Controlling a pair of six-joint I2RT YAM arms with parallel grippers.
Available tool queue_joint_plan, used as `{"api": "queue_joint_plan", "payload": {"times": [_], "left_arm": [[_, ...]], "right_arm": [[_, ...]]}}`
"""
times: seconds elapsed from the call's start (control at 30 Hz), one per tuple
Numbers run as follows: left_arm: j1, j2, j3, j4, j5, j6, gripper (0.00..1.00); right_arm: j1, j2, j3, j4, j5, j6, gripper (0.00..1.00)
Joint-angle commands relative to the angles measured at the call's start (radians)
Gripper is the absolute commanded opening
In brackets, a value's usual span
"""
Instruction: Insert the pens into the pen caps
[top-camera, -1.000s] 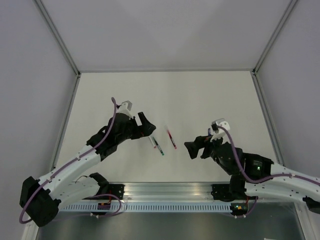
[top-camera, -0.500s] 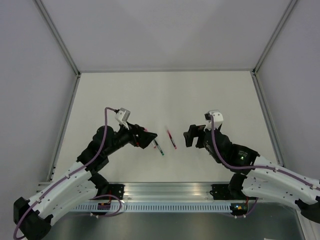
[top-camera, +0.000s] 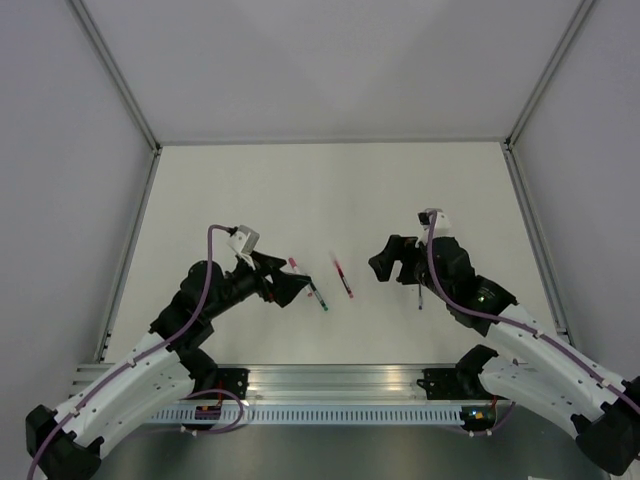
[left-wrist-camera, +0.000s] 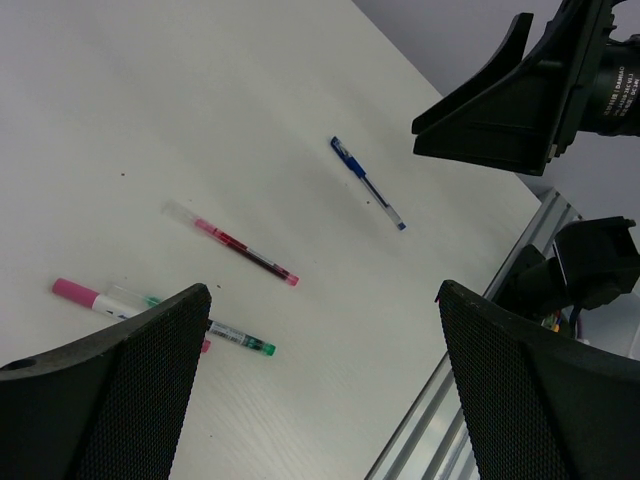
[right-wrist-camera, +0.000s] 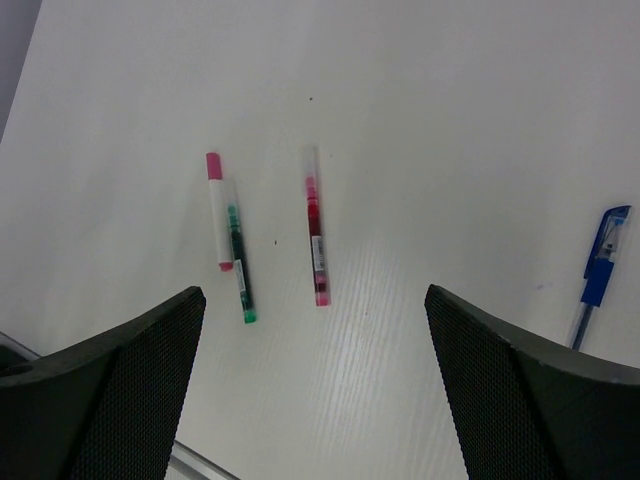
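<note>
Here's the flat white table (right-wrist-camera: 450, 120), four pens on it. A white marker with pink cap (right-wrist-camera: 217, 210) lies right alongside a slim green-ink pen (right-wrist-camera: 240, 265). Near them, roughly parallel, sits a clear red-ink pen (right-wrist-camera: 316, 240). Well apart, a blue clipped ballpoint (right-wrist-camera: 598, 280) lies alone.

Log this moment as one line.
left gripper: open, empty | right gripper: open, empty | red pen, green pen, pink-ended pen, blue pen: lying on table
</note>
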Motion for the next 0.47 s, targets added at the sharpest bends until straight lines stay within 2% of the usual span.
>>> {"api": "queue_joint_plan", "payload": {"times": [0.0,0.2,0.43], "left_arm": [[-0.003,-0.022,-0.008,0.035,0.022,0.035,1.0],[-0.003,-0.008,-0.007,0.032,0.016,0.036,1.0],[-0.003,-0.022,-0.01,0.03,0.021,0.038,1.0]], "right_arm": [[-0.007,-0.017,0.006,0.034,-0.121,-0.002,0.98],[-0.007,-0.15,-0.038,0.062,-0.068,0.004,0.98],[-0.005,-0.146,-0.032,0.061,-0.074,-0.01,0.98]]}}
